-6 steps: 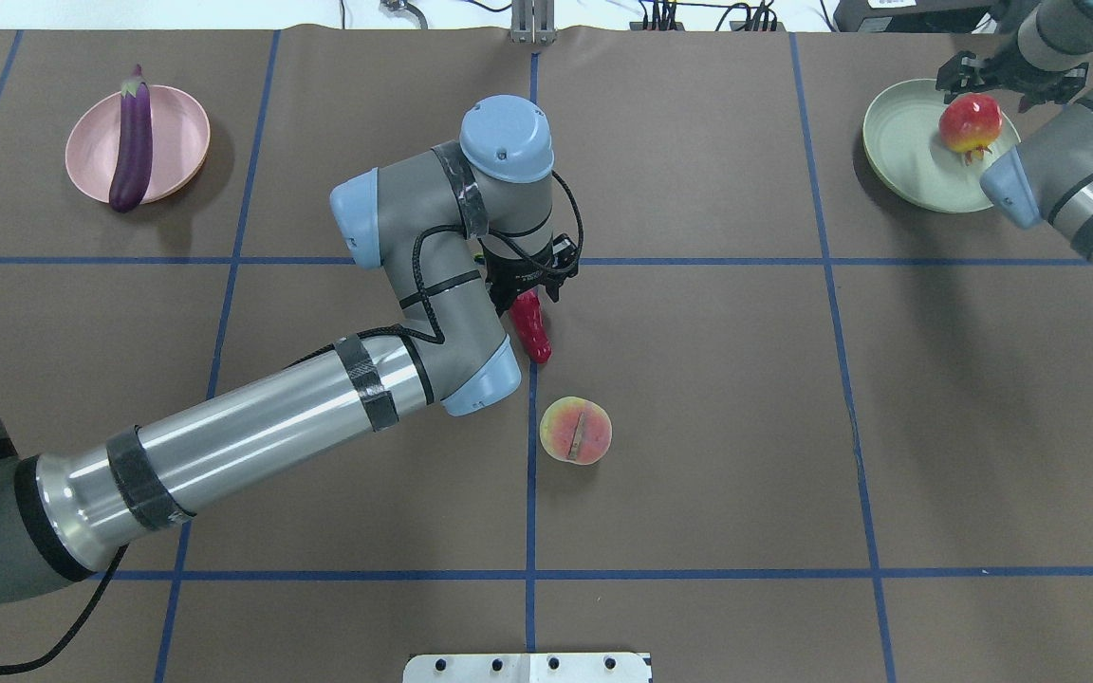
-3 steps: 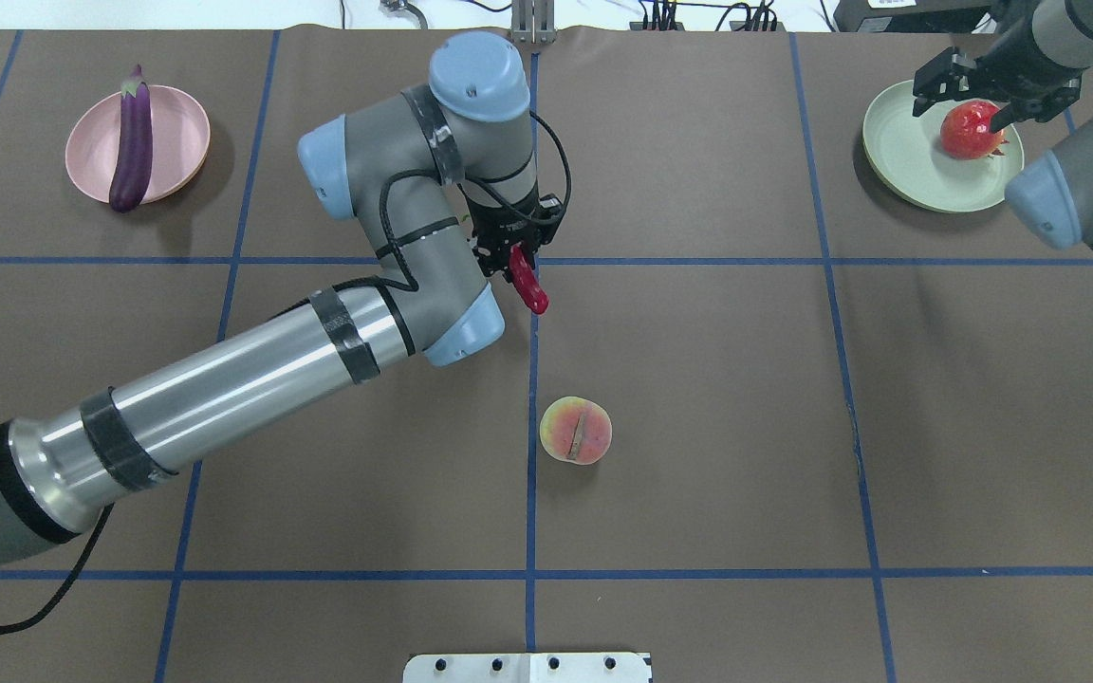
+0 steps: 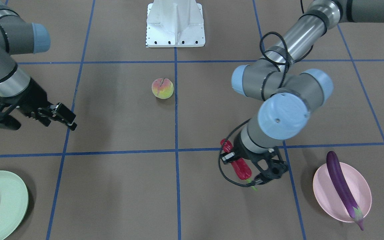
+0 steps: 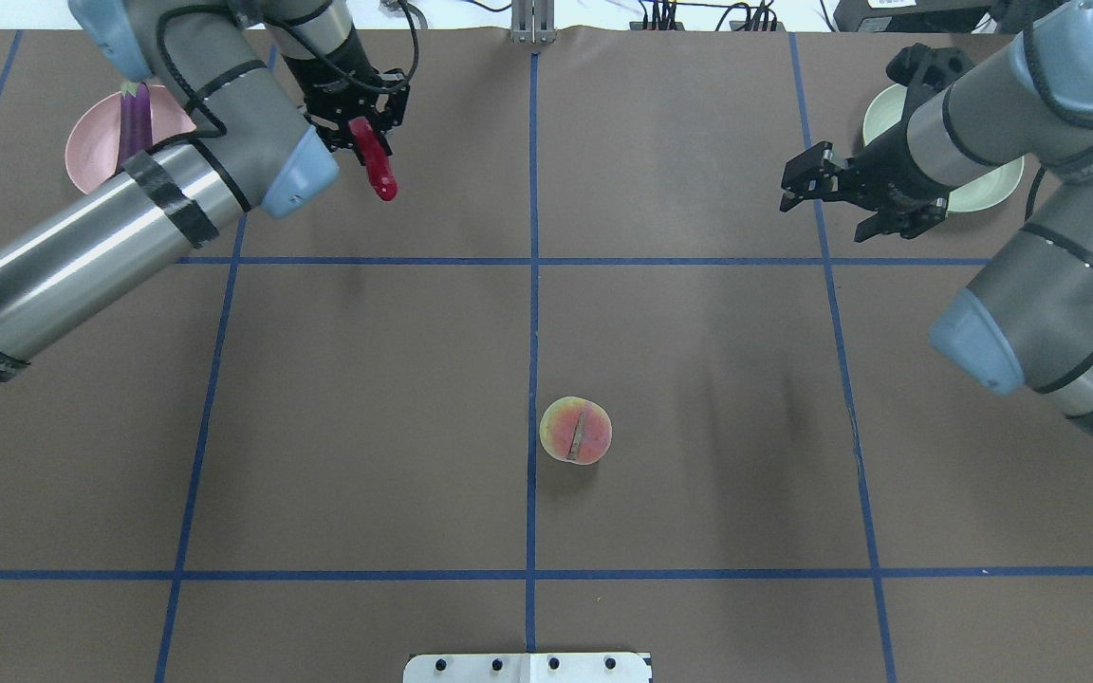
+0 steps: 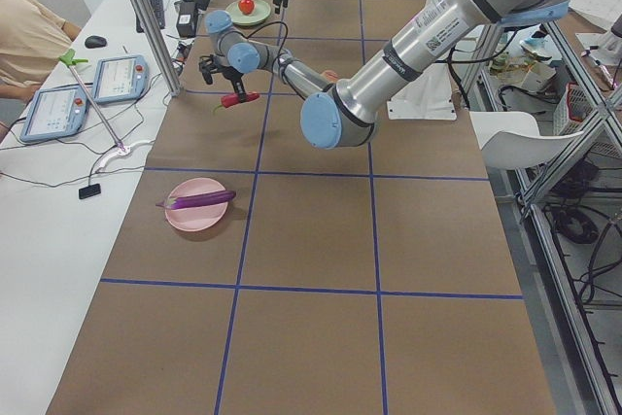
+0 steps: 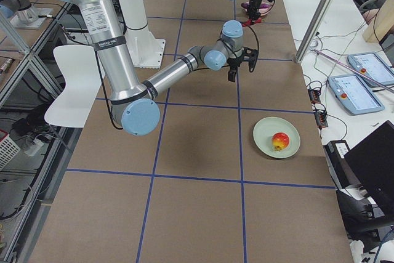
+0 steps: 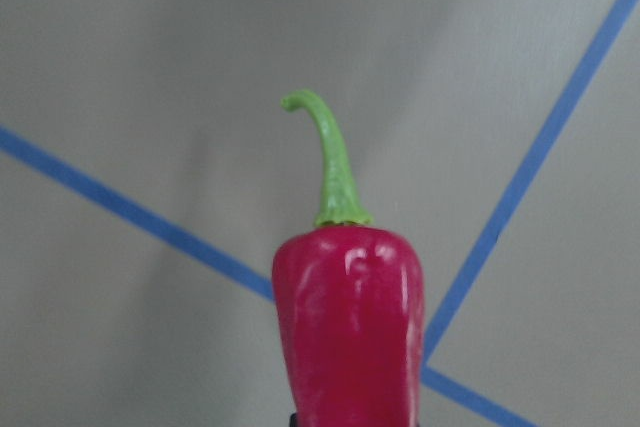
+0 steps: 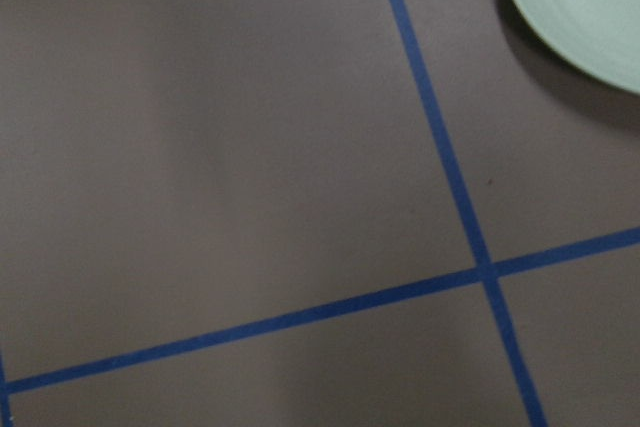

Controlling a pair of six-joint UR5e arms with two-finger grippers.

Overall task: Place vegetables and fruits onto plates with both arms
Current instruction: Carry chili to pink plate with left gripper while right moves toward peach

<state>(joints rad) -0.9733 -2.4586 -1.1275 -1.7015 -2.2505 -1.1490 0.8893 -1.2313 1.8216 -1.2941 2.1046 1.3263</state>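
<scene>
My left gripper is shut on the dark-red chili pepper and holds it above the table, right of the pink plate; the pepper fills the left wrist view. The purple eggplant lies across that plate. My right gripper is open and empty, left of the mint green plate. The red-orange fruit sits on that plate and is hidden by my arm in the overhead view. The peach lies alone on the table's middle.
The white base block stands at the robot's side of the table. Blue tape lines grid the brown table cover. Operator tablets lie on the white bench beyond the table's far edge.
My left gripper has lifted the chili pepper and carried it far and left toward the pink plate. My right gripper has let go of the red-orange fruit and moved off the mint plate toward the middle.
</scene>
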